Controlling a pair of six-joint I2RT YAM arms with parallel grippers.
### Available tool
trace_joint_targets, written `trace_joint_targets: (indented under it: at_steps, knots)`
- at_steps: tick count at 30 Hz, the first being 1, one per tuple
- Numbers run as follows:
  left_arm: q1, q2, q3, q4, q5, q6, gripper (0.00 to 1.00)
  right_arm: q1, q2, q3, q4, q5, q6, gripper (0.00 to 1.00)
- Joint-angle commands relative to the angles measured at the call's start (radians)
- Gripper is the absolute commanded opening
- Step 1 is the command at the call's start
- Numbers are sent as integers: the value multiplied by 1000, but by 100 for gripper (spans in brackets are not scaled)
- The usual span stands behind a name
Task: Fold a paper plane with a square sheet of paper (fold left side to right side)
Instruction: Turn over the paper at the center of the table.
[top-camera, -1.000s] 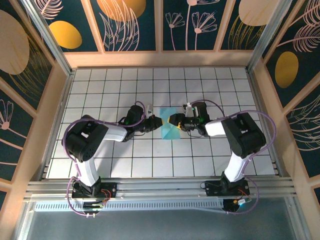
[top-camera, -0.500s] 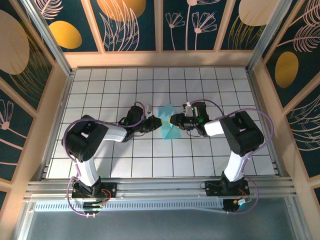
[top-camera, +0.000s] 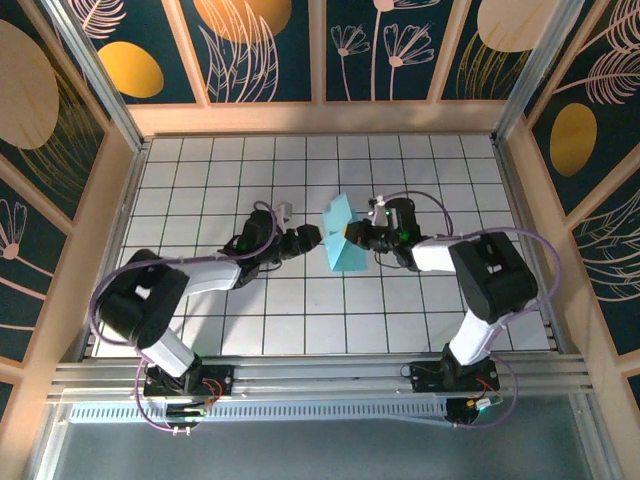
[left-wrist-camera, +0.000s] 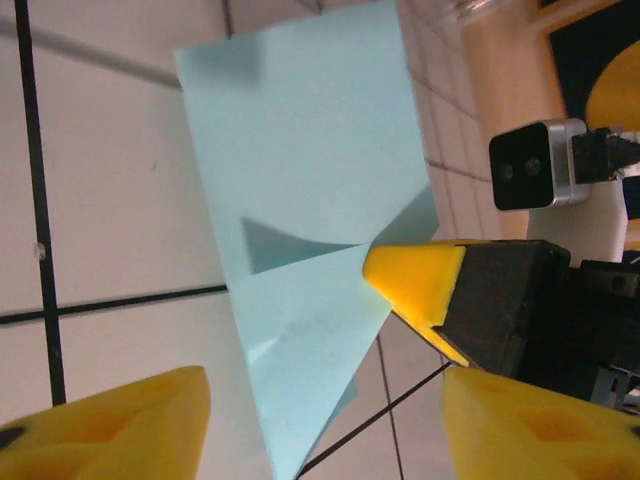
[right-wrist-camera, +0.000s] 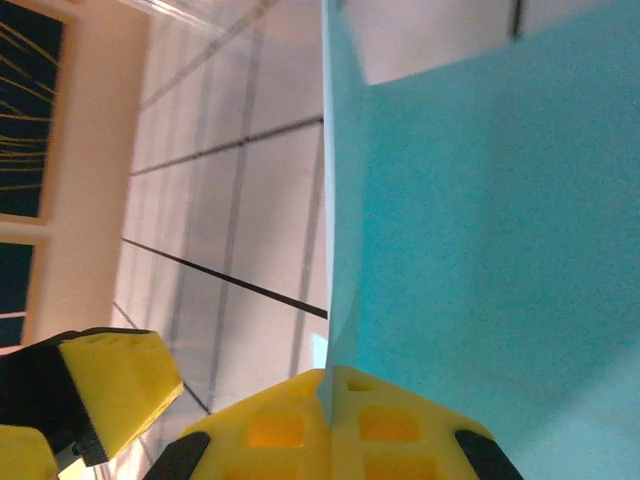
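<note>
Two changes within the last second. Finds the left claw (top-camera: 313, 236) parted now, no longer pinching, moving just left of the square sheet of paper (top-camera: 343, 243) with nothing between its yellow fingers (left-wrist-camera: 110, 425). Finds the right claw (top-camera: 349, 233) gone from parted to tight, clamped on the sheet's right side; seen from the right wrist as fingertips (right-wrist-camera: 290, 395) pressed together on a thin paper edge. Amounts to a handover: hold passed from left to right.

Places the sheet near the middle of the white-tiled counter (top-camera: 200, 170), between the two claws, already creased and no longer a plain flat square. Shows more blue from above than half a second ago, with an upper flap lifted and tilted rather than flat on the tiles. Cannot tell from above how much of the underside touches the counter. Shows, from the left wrist, a lower fold overlapping the larger panel, with the right claw's yellow tip at the meeting of both.

Suggests the fold of left side to right side underway, not finished: no narrow dart shape yet, no flattened crease. Frees the left claw to push or press the loose flap over, with the sheet anchored on the right. Risks worth watching: thin paper, likely to buckle or slip from a one-sided pinch, and likely to spring back unless pressed down along the crease.
</note>
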Motion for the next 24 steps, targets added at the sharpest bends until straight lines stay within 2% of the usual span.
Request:
trace_joint_targets:
  at_steps: [1, 5, 6, 10, 16, 20, 24]
  knots:
    - [12, -107, -22, -15, -97, -17, 73, -25, -115, -18, 97, 4, -10, 0]
    - [32, -206, -41, 59, -110, -74, 97, -67, -205, -18, 231, -80, 70, 0]
    - [37, -220, -47, 98, -99, -90, 99, -76, -217, -14, 268, -103, 91, 0]
    - [48, -224, -44, 290, 21, -142, 99, -85, -245, 38, 350, -191, 189, 0]
    - [48, -98, 73, 402, 218, -188, 98, -68, -233, 80, 416, -261, 285, 0]
    - [47, 2, 113, 528, 299, -281, 95, -55, -208, 77, 497, -280, 358, 0]
    - [42, 57, 127, 626, 336, -339, 88, -40, -183, 77, 503, -284, 366, 0]
